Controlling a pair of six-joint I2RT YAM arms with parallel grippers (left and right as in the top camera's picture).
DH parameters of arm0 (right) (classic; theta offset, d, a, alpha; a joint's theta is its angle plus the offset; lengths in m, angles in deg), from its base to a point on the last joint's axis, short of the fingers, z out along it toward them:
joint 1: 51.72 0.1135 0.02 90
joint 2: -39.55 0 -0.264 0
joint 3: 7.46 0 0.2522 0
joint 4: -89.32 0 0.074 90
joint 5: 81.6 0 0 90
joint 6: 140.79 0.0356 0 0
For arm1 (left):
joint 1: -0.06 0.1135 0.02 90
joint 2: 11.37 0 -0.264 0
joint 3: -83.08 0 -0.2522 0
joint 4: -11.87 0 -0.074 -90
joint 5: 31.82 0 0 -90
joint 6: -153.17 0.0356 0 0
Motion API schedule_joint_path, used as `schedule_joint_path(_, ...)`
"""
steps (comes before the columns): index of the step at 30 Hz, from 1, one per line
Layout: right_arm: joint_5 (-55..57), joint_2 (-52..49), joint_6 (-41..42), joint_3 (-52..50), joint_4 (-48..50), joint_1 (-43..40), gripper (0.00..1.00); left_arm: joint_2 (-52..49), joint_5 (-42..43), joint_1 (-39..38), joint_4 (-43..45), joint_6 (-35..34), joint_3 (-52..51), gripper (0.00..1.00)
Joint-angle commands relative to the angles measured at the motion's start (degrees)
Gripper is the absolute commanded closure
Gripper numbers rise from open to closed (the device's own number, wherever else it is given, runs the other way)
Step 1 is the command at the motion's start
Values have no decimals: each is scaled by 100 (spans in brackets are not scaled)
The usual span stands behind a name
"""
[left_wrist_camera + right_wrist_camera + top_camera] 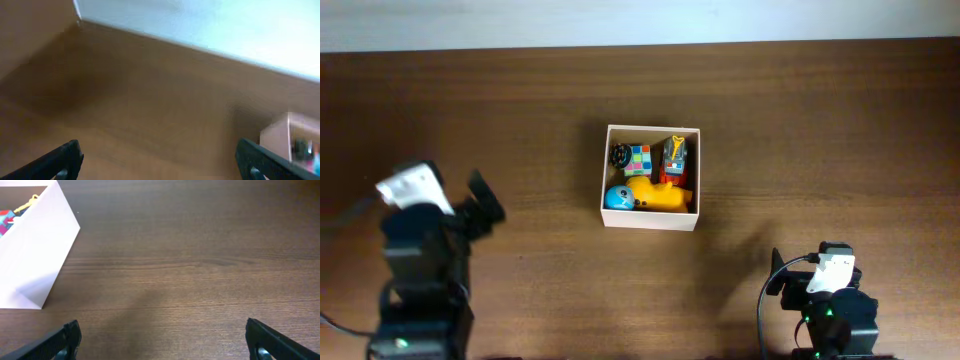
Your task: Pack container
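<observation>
The container (pixel 651 223), a square white box, sits at the middle of the wooden table with several toys inside: a yellow toy (pixel 655 196), a blue ball (pixel 618 197), a colourful cube (pixel 638 159), a black toy (pixel 620 155) and a red and blue toy (pixel 675 156). My left gripper (pixel 160 162) is open and empty, far left of the container, whose corner shows at the right edge of the left wrist view (pixel 295 135). My right gripper (pixel 162 342) is open and empty, near the table's front right; the container's white wall (pixel 35 255) shows at its upper left.
The table's far edge meets a white wall (pixel 640 20). Bare wood surrounds the container on all sides. The left arm (pixel 420 260) stands at the front left, the right arm (pixel 825 300) at the front right.
</observation>
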Motion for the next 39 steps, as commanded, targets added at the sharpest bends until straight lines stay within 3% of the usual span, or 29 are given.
schedule_joint_path(1, -11, 55, -35, -7, 13, -48, 1, 723, 216, -267, 15, 155, -844, 1)
schedule_joint_path(6, -11, 55, -35, -7, 13, -48, 1, 1755, 214, -667, 116, 155, -2017, 1)
schedule_joint_path(15, -11, 57, -35, -7, 13, -48, 1, 3200, 216, -688, 828, 153, -3591, 1)
schedule_joint_path(29, -11, 55, -35, -7, 13, -48, 1, 4083, 212, -678, 601, 153, -3860, 1)
schedule_joint_path(39, -11, 57, -35, -7, 13, -48, 1, 4070, 212, -678, 584, 153, -3860, 1)
